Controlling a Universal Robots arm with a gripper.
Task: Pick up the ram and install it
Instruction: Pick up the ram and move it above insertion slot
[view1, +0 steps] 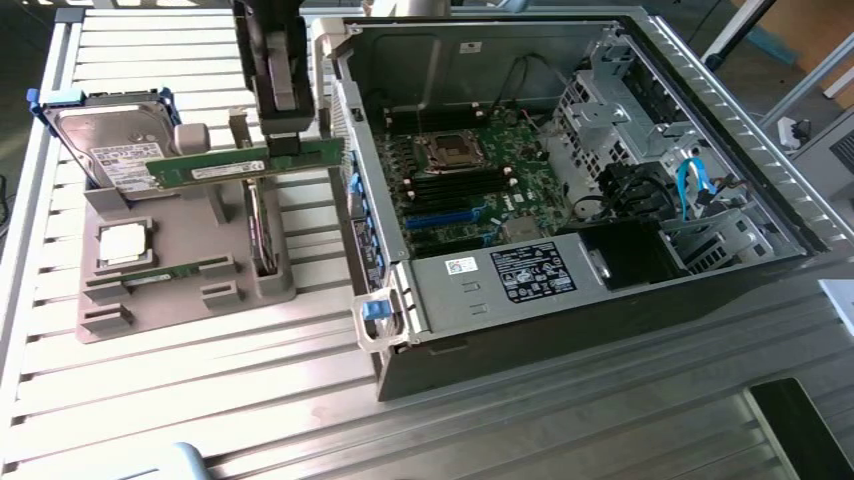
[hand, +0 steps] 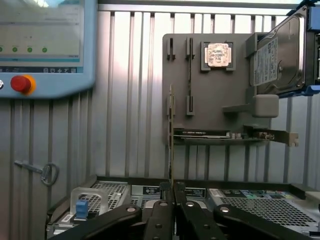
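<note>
Gripping one ram (view1: 220, 168), one pincer (view1: 284, 150); one hard drive (view1: 114, 150) on one tray (view1: 154, 305).

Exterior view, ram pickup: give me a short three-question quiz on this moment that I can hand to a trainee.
1. True or false: the claw is shut on the ram.
2. Where is the ram? A) held over the grey tray, outside the case; B) seated in a motherboard slot; C) lying flat on the slatted table.
3. Which silver, white-labelled part stands in the tray, toward the exterior view's left of the ram?

Key: 1 true; 2 A; 3 the hard drive.
</note>
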